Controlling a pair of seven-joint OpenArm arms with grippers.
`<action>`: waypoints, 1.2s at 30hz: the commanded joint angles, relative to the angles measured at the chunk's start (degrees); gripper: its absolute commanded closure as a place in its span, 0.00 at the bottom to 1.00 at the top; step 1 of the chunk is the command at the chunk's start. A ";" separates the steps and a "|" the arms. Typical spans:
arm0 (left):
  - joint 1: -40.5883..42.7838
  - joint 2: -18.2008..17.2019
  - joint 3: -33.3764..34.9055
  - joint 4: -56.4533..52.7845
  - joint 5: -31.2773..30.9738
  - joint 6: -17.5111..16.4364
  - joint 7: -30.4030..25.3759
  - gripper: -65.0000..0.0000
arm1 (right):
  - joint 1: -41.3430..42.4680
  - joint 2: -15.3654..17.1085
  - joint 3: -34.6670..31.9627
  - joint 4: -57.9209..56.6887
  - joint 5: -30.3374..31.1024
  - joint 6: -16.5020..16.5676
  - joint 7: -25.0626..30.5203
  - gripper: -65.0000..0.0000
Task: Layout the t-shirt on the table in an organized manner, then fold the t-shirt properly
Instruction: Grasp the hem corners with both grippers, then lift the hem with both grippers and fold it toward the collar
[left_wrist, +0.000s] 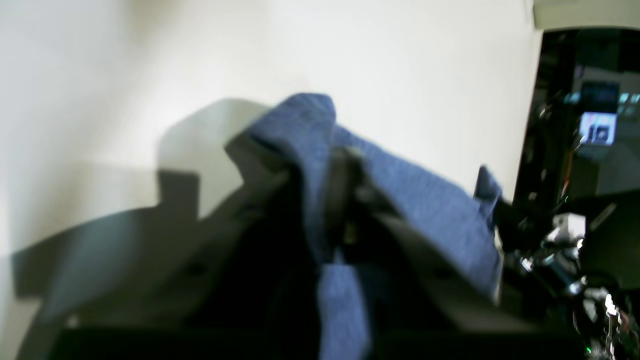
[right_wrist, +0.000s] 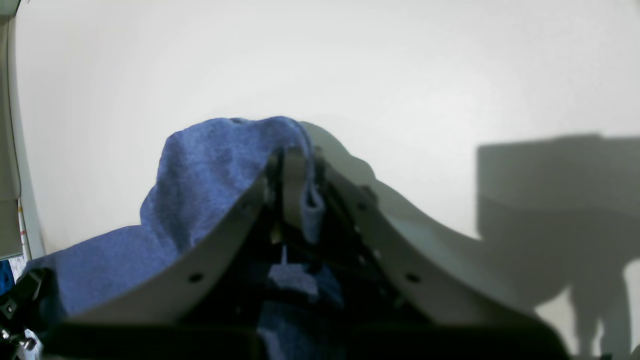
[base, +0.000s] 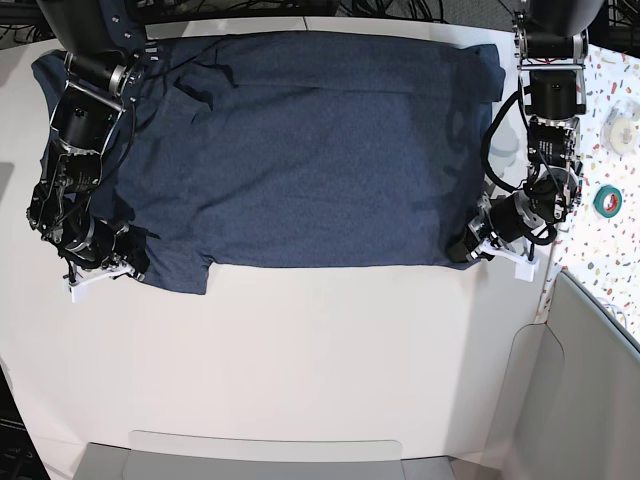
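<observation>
The dark navy t-shirt lies spread flat across the far half of the white table, its near edge running straight between the two arms. On the base view's right, my left gripper is shut on the shirt's near right corner; its wrist view shows blue cloth pinched between the fingers. At the left, my right gripper is shut on the near left corner by the sleeve, with blue fabric draped over its fingers.
A speckled surface runs along the table's right side, holding a white tape roll and a green tape roll. A grey panel stands at the lower right, and a grey ledge borders the near edge.
</observation>
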 joint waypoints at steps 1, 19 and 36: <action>-0.16 -0.82 -0.18 -0.24 1.06 1.15 -0.67 1.00 | 0.75 0.53 -0.18 0.41 -1.07 0.20 -0.92 1.00; 0.01 -0.82 -0.18 0.12 0.97 1.15 -0.49 0.98 | 6.11 4.13 -0.18 9.11 -1.51 0.11 -0.84 1.00; 0.28 -0.91 -0.09 0.20 0.97 1.15 -0.49 0.98 | 13.06 5.71 -11.26 14.04 -12.32 0.20 -0.84 1.00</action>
